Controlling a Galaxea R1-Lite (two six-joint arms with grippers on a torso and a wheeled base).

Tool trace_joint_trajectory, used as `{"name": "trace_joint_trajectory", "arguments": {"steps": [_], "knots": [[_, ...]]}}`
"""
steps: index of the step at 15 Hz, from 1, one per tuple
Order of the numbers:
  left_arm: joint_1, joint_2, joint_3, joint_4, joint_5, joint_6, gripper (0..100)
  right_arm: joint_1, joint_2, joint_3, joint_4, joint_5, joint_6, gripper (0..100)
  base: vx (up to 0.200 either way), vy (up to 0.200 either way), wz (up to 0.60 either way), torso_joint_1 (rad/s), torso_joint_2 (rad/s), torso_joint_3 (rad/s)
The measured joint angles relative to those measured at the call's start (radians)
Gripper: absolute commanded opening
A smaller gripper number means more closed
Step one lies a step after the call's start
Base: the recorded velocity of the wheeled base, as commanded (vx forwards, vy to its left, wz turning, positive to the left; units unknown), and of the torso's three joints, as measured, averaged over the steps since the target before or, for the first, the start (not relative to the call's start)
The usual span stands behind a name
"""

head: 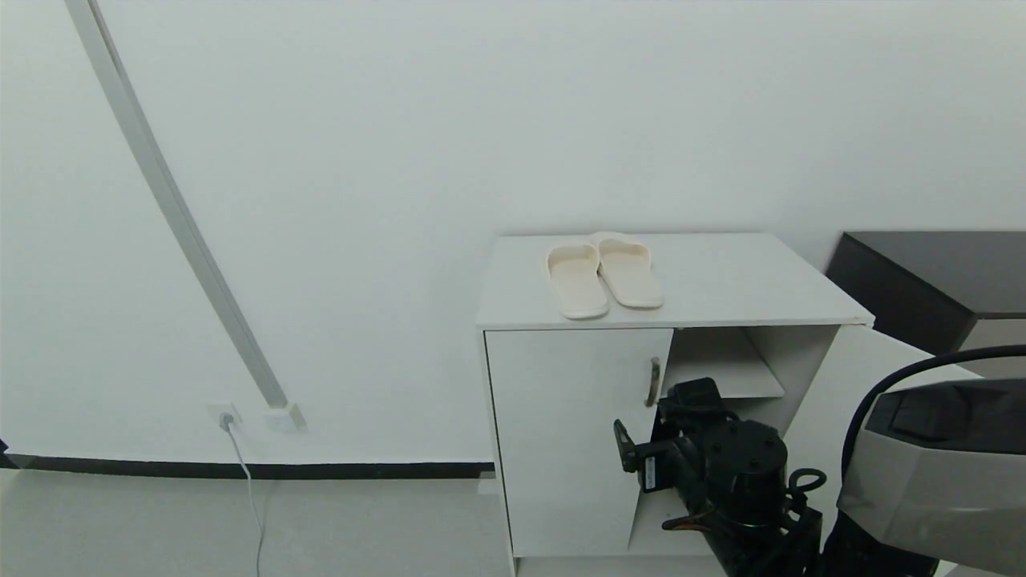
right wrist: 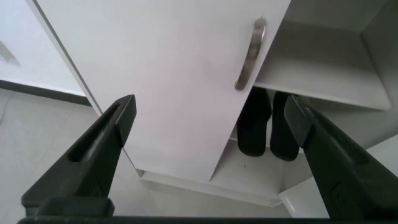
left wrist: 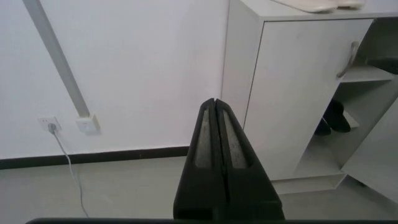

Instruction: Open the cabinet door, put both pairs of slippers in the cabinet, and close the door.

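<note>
Atop the white cabinet (head: 721, 280) at frame centre, cream slippers (head: 604, 278) are lying side by side; a dark pair (right wrist: 267, 127) is sitting inside. The right gripper (right wrist: 210, 106) is hanging with fingers apart, the left gripper (left wrist: 215, 106) pressing its fingers together. The cream pair is looking light and bendy, likely favouring a pinch at the straps.

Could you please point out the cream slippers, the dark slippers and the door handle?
Cream slippers (head: 575, 284): head view, footbed of one slipper.
Dark slippers (right wrist: 255, 127): right wrist view, body of one slipper.
Door handle (right wrist: 250, 55): right wrist view, middle of the bar.

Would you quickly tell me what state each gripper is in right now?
Left gripper: closed, holding nothing.
Right gripper: open, empty, facing the cabinet door.
</note>
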Motion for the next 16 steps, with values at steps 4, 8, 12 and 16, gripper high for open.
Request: {"name": "trace_joint_trajectory", "arguments": {"steps": [4, 8, 12, 16], "knots": [[0.000, 0.000, 0.001, 0.000, -0.001, 0.000, 0, 0.000, 0.003, 0.008, 0.001, 0.001, 0.000, 100, 0.000, 0.000, 0.00, 0.259, -0.59, -0.323], [0.001, 0.000, 0.000, 0.000, -0.001, -0.001, 0, -0.007, 0.025, 0.012, -0.004, 0.006, -0.016, 100, 0.000, 0.000, 0.00, 0.189, -0.41, -0.228], [0.000, 0.000, 0.000, 0.000, -0.001, -0.001, 0, -0.021, 0.047, 0.009, -0.106, 0.019, -0.072, 100, 0.000, 0.000, 0.00, 0.173, -0.36, -0.197], [0.000, 0.000, 0.000, 0.000, -0.001, -0.001, 0, -0.038, -0.029, -0.127, 0.285, 0.023, 0.000, 100, 0.000, 0.000, 0.00, 0.040, -0.09, -0.049]]}}
